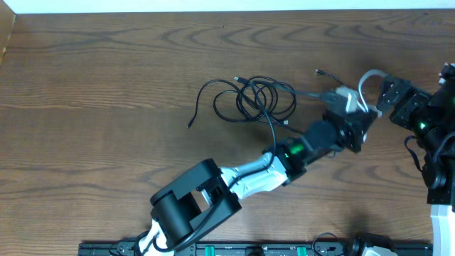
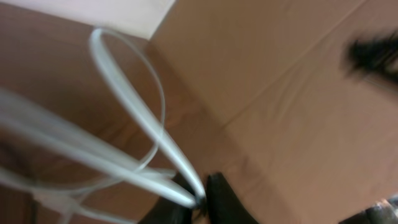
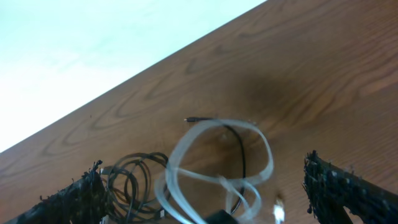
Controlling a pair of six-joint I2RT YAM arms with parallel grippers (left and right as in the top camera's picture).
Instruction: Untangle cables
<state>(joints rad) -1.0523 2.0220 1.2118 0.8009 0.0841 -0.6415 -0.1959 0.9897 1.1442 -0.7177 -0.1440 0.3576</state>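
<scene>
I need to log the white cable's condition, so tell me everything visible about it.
The flat white cable looks like a ribbon-like plastic cord, bent into several open loops. It lies at the right end of the cluster, beside the coiled thin black cables, one of which crosses its loop. The left gripper pinches one strand, with loops apparently raised off the brown wooden table. The open right gripper hovers above it without touching. Its plugs are not clearly visible.

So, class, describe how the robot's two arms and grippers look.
Both arms are mostly black with chunky rounded joints. The left arm has a white middle link and a green light near its wrist; the right arm shows a green light too. The right gripper's fingers are black and rough-edged.
</scene>
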